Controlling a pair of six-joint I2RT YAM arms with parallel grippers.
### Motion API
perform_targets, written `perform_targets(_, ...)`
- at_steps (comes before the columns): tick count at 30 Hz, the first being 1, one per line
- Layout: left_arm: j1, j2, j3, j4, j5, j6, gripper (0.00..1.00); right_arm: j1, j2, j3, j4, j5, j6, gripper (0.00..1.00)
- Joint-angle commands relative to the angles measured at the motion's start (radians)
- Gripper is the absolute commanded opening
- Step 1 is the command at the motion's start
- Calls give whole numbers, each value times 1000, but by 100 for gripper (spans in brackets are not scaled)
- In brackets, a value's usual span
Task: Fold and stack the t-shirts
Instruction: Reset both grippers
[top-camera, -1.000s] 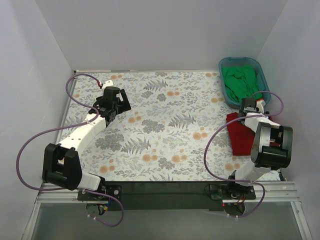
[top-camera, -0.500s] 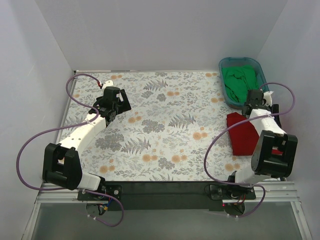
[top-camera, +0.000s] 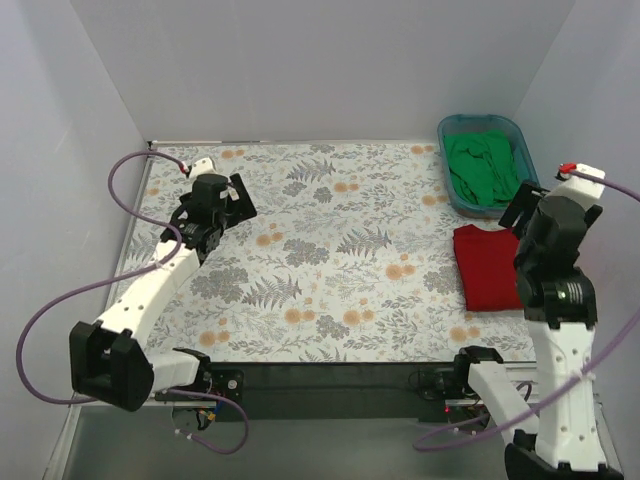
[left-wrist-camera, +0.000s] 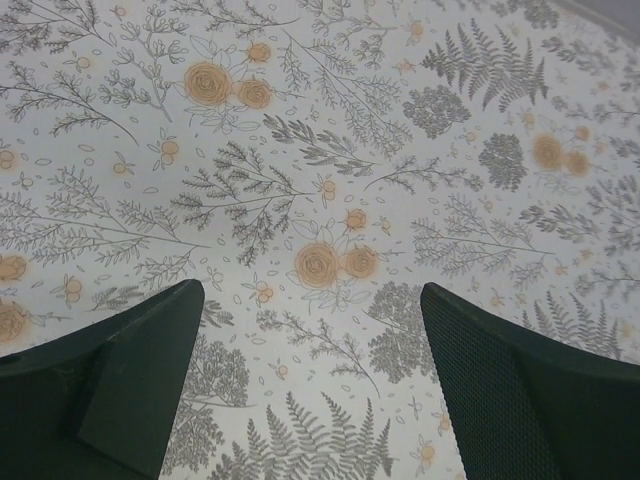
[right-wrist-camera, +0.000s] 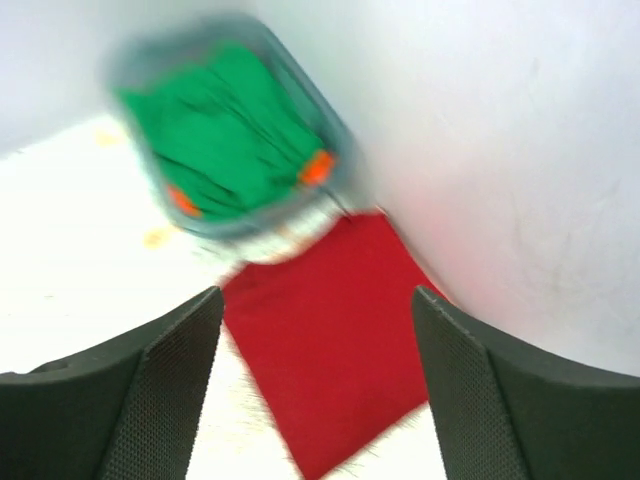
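A deep red t-shirt lies folded into a flat rectangle on the floral cover at the right, just in front of the teal tub. A green t-shirt sits crumpled inside that tub. My right gripper hangs high above the red shirt, open and empty. In the blurred right wrist view the red t-shirt shows between the wide fingers of the right gripper, with the green t-shirt beyond. My left gripper hovers over the far left of the cover, open. The left wrist view shows my left gripper with only the pattern beneath.
White walls close in the floral table cover on the left, back and right. The right wall runs close beside the tub and the red shirt. Purple cables loop off both arms. A black rail holds the arm bases at the near edge.
My right arm has risen well above the red shirt while its jaws spread apart. The left arm has risen slightly.
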Motion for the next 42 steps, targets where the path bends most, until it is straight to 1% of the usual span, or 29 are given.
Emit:
perform_targets(1,1,-190,-16,-129,25,-59,90,79,-130,49,-47,-52,26,84)
perform_targets(2,1,-241,-32,-155,28,-73,91,119,-167,47,-47,-45,21,86)
perform_targets(3,1,-289,-39,-181,37,-101,91,133,-207,37,-47,-44,18,91)
perform_targets(4,-1,-338,-48,-213,45,-106,91,145,-248,12,-47,-44,16,98)
perform_targets(5,-1,-458,-77,-221,47,-115,91,159,-330,-5,-42,-45,9,98)
perform_targets(6,-1,-514,-93,-223,54,-125,92,164,-371,-19,-38,-44,1,98)
perform_targets(7,-1,-581,-111,-224,65,-129,93,170,-446,-52,-33,-44,-8,98)
perform_targets(8,-1,-685,-125,-226,62,-135,93,176,-480,-68,-19,-44,-20,98)
perform_targets(9,-1,-740,-148,-230,59,-142,95,177,-510,-83,-13,-51,-33,98)
perform_targets(10,-1,-783,-154,-238,61,-150,95,179,-567,-110,-5,-65,-47,98)
perform_targets(11,-1,-820,-159,-240,54,-150,95,180,-590,-121,5,-81,-62,98)
perform_targets(12,-1,-890,-167,-240,44,-152,96,179,-613,-137,25,-102,-86,98)
perform_targets(13,-1,-918,-173,-237,35,-149,96,180,-648,-149,33,-107,-93,98)
perform_targets(15,-1,-994,-193,-214,2,-130,97,185,-670,-181,53,-104,-96,98)
perform_targets(19,-1,-1103,-261,-143,-8,-60,97,197,-687,-210,87,-84,-105,98)
perform_targets(21,-1,-1136,-288,-116,-19,-31,96,208,-686,-223,96,-76,-106,98)
perform_targets(23,-1,-1176,-329,-92,-21,-9,98,214,-690,-229,107,-73,-108,98)
perform_targets(29,-1,-1263,-421,-8,-19,5,98,225,-698,-240,137,-65,-126,98)
perform_targets(35,-1,-1254,-455,9,-15,8,98,231,-699,-256,150,-87,-126,98)
perform_targets(36,-1,-1251,-461,18,-13,11,98,233,-698,-256,151,-87,-152,98)
perform_targets(42,-1,-1243,-489,61,-18,25,98,239,-696,-266,154,-104,-165,98)
